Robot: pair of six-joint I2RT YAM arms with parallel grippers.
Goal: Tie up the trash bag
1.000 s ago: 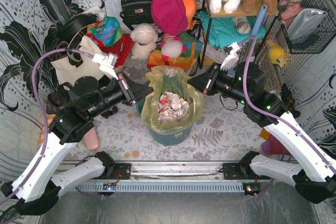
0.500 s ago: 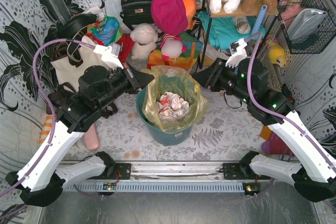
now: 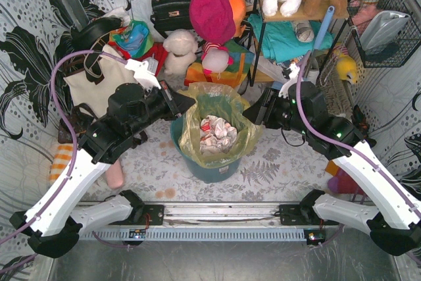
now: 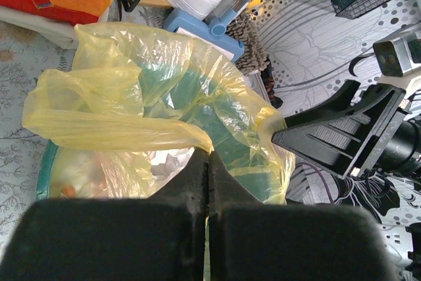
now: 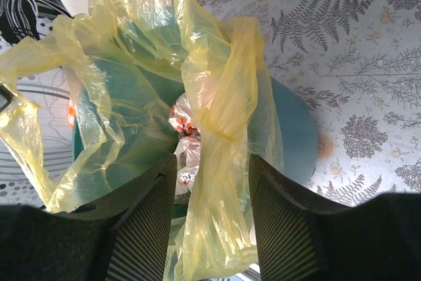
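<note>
At bench centre, trash bag lines teal bin. L. claw, at bin's left rim: fingers pressed together, pinching bag edge. R. claw, at bin's right rim: spread, bag fold hanging btwn fingers. Vs. 0.5 s ago: r. wrist nearer bin; l. moved less. Bench fern-printed; plush toys, tote behind bin.

Top external: high behind the arm bases, wide, looking down on the floral-print worktop. Left wrist: close, past left fingers onto the thin translucent yellow-green plastic bag. Right wrist: close, downward past right fingers. All three share that bag.
</note>
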